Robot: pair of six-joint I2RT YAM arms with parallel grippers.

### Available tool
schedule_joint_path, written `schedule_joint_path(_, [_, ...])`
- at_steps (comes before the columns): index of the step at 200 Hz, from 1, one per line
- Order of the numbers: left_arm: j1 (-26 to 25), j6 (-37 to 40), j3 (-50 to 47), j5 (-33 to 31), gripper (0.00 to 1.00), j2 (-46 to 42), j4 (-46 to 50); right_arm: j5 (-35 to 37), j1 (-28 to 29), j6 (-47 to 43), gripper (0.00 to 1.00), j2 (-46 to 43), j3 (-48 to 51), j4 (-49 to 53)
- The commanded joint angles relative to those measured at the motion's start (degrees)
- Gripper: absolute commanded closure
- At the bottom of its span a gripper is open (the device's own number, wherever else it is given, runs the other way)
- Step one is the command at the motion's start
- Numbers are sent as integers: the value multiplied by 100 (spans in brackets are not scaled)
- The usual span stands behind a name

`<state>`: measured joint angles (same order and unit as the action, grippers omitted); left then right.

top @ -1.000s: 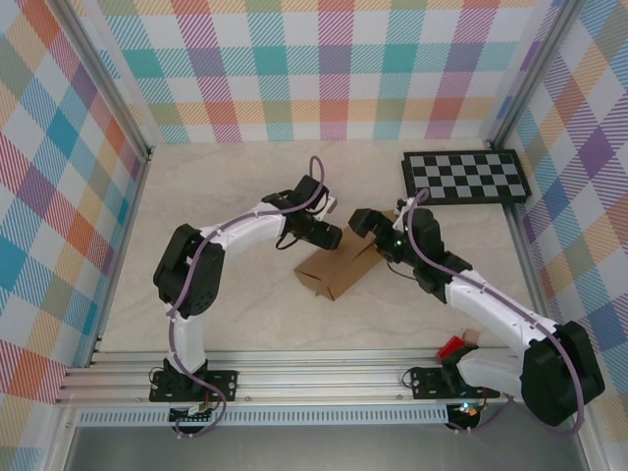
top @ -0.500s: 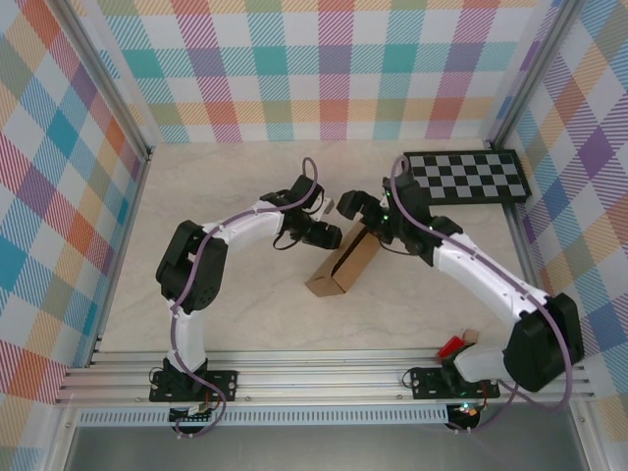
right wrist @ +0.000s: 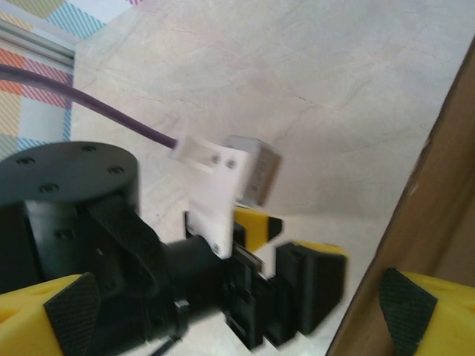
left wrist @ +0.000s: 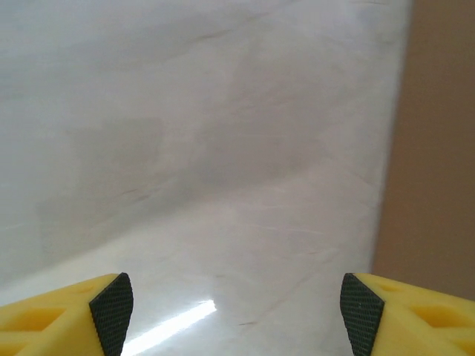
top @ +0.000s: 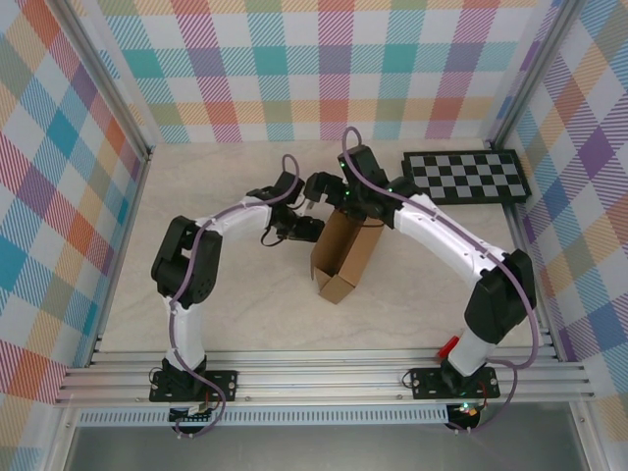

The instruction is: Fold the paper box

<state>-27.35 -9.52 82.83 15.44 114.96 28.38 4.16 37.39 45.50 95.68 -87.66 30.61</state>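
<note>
The paper box (top: 349,252) is brown cardboard, partly formed, standing on the table's middle with its long side running near to far. My left gripper (top: 306,231) sits low just left of its far end, open, with bare table between the pads (left wrist: 111,311). In the left wrist view the left gripper (left wrist: 236,315) has the paper box (left wrist: 438,148) as a brown wall along the right edge. My right gripper (top: 316,188) hangs above the box's far-left corner, open. In the right wrist view, the right gripper (right wrist: 237,308) looks down on the left arm's wrist, with the paper box (right wrist: 434,200) edge at right.
A black-and-white checkerboard panel (top: 466,177) lies at the back right. A small red object (top: 451,345) sits by the right arm's base. Plaid walls enclose the table on three sides. The two grippers are very close together.
The right arm has swung left and farther back, past the box's far end. The box has turned from a diagonal lie to nearly lengthwise. The left gripper has shifted a little left.
</note>
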Motion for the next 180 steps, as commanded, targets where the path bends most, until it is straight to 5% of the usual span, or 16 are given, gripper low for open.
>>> schedule_joint_path(1, [151,-84,-131,47,24,-293,31,375,10,-158,0,-57,-157,656])
schedule_joint_path(37, [151,-74,-48,73,24,-375,64,911,14,-786,0,-559,-252,1346])
schedule_joint_path(70, [151,-81,9,130,25,-420,124,1724,-431,-1452,0,-2017,388,2054])
schedule_joint_path(106, [135,-102,167,187,26,-417,220,-146,-1753,-1306,0,-3490,2078,1278])
schedule_joint_path(145, [-101,-241,518,185,31,-447,384,-1427,-1961,-490,14,-3555,3409,-22])
schedule_joint_path(180, [-484,-321,725,14,31,-457,500,-2473,-1964,345,14,-3308,4362,-2070])
